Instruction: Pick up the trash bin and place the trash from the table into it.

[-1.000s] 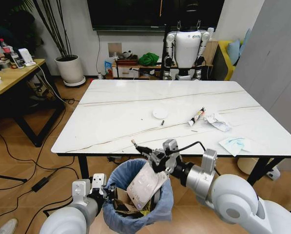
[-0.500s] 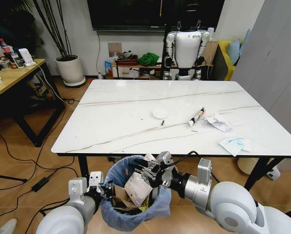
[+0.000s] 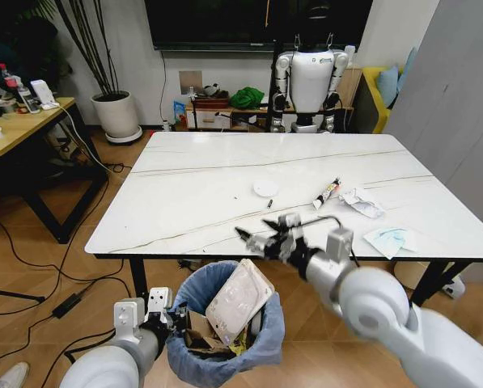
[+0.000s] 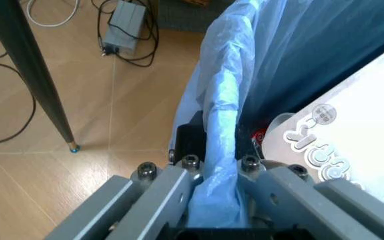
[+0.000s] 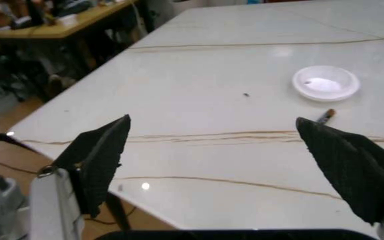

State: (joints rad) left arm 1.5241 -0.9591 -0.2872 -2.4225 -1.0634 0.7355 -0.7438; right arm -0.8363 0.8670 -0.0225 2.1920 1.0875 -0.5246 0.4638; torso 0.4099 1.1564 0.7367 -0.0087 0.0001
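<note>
Lower centre of the head view: trash bin (image 3: 225,331) partly tucked under the near edge of the desk (image 3: 184,194), its base cut off by the bottom of the frame. Left hand (image 3: 162,311) at lower left, clamped on the bin's rim, fingers (image 4: 172,192) pinching the blue bag in the left wrist view. Right hand (image 3: 267,239) blurred, now up over the desk edge instead of down in the bin as half a second ago, spread wide and holding nothing, both black pads (image 5: 102,155) apart. Whitish flat pack leaning in the bin with long axis tilted toward upper right. Still on the desk at right of centre: white tube (image 3: 326,194), crumpled tissue (image 3: 361,202), mask (image 3: 389,239).
</note>
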